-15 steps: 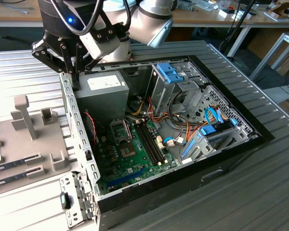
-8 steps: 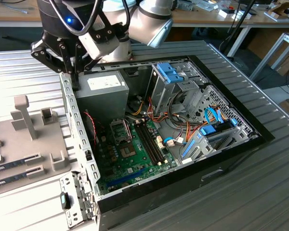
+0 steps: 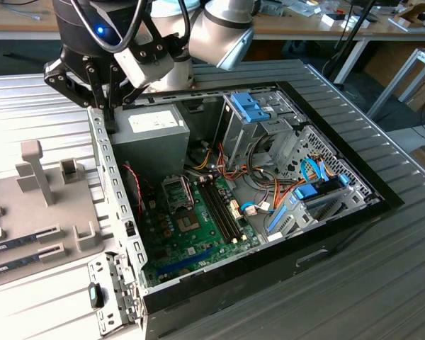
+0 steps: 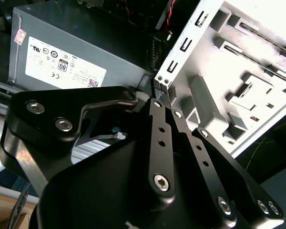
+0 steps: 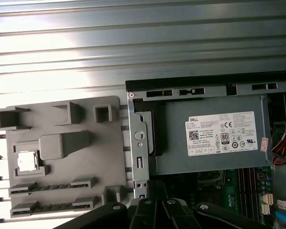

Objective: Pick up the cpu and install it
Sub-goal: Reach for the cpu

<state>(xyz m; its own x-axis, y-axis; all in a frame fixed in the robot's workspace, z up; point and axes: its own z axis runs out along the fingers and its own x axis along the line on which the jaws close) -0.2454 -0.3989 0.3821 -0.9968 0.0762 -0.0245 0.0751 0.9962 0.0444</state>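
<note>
Gripper (image 4: 161, 88) is seen poised over the upright side wall (image 3: 110, 185) of the open computer case, close to the power supply (image 5: 181, 143). In the second wrist view the two fingers lie pressed together at their tips, and nothing is seen pinched between them. The very tips are partly masked by the wall rim, so a thin gap cannot be ruled out.

The cpu (image 5: 27, 161) is noted in the first wrist view. It lies flat, silver top up, in a square recess of the grey fixture tray (image 5: 115, 143), which rests on the ribbed table beside the case. It is not yet picked up and lies apart from the fingertips. The socket (image 3: 176, 190) is seen on the green board inside the case.

Risks, as judged:
- The wall rim could be struck, since the fingertips sit just beside it.
- The chip is thin and recessed, so an off-centre pinch could tilt or drop it.
- The socket contacts could be damaged if the chip were seated rotated or tilted.
</note>
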